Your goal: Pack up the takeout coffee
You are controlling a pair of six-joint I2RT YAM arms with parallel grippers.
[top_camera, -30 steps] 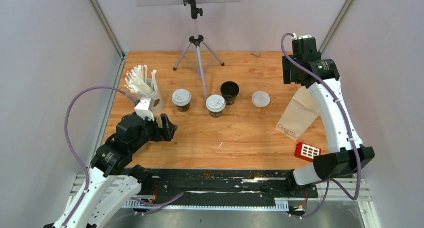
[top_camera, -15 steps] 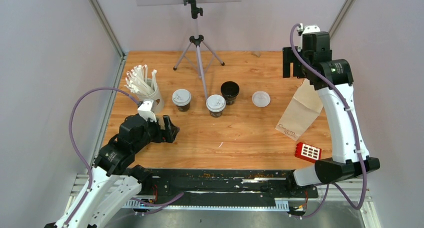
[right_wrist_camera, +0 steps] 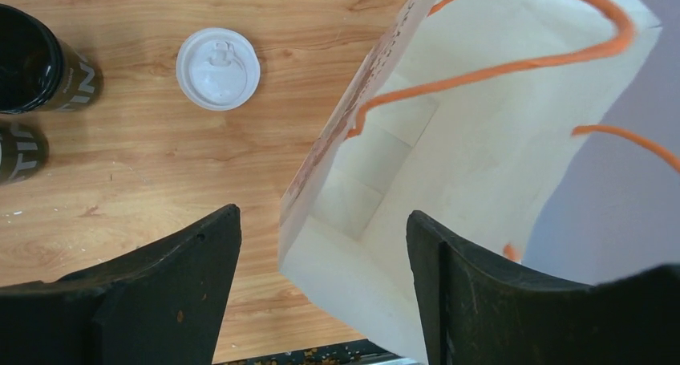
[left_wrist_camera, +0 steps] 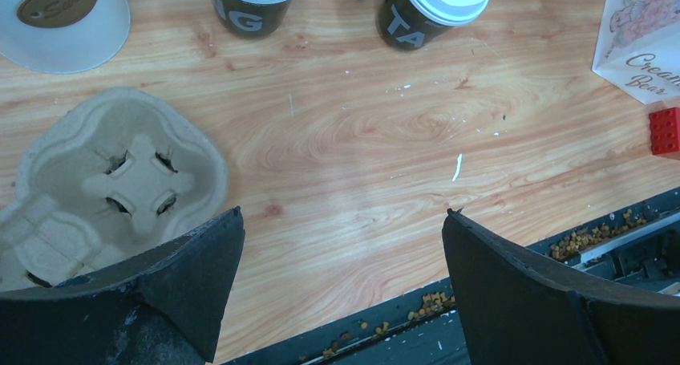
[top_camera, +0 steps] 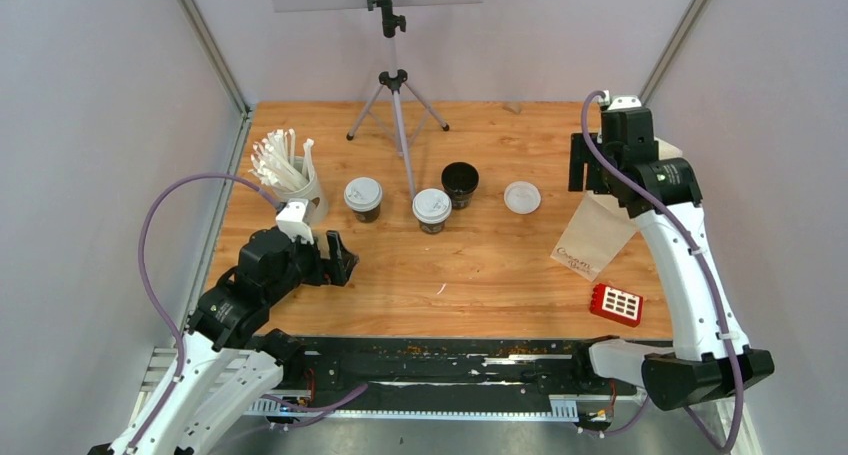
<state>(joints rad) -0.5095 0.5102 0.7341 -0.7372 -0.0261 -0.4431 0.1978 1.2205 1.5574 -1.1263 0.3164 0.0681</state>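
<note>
The left tool (left_wrist_camera: pixel 343 214) hangs well above the tabletop (left_wrist_camera: pixel 385 140) near its front-left part, jaws spread wide with nothing between them. The right tool (right_wrist_camera: pixel 322 214) is also spread and pinches nothing.

The coffee stands in a loose row across the middle of the tabletop. The left lidded cup (top_camera: pixel 363 198) and the middle lidded cup (top_camera: pixel 432 209) are both upright, long axis vertical, white lids on top. The open cup (top_camera: pixel 460 183) stands just behind and to the right of the middle one, almost touching it, also upright, with its dark mouth facing up. Its loose lid (top_camera: pixel 522 197) lies flat on the wood to the right, apart from it, top face up.

Left of the row stands a white cup of straws (top_camera: pixel 300 190). In front of it lies the pulp cup carrier (left_wrist_camera: pixel 120 172), just beside the left tool's finger. A tripod (top_camera: pixel 398 105) stands behind the cups.

On the right, a paper bag (right_wrist_camera: pixel 481 140) with orange handles stands with its mouth open under the right tool. Its near wall lies below the gap between the jaws. A red block (top_camera: pixel 615 303) lies in front of the bag.
</note>
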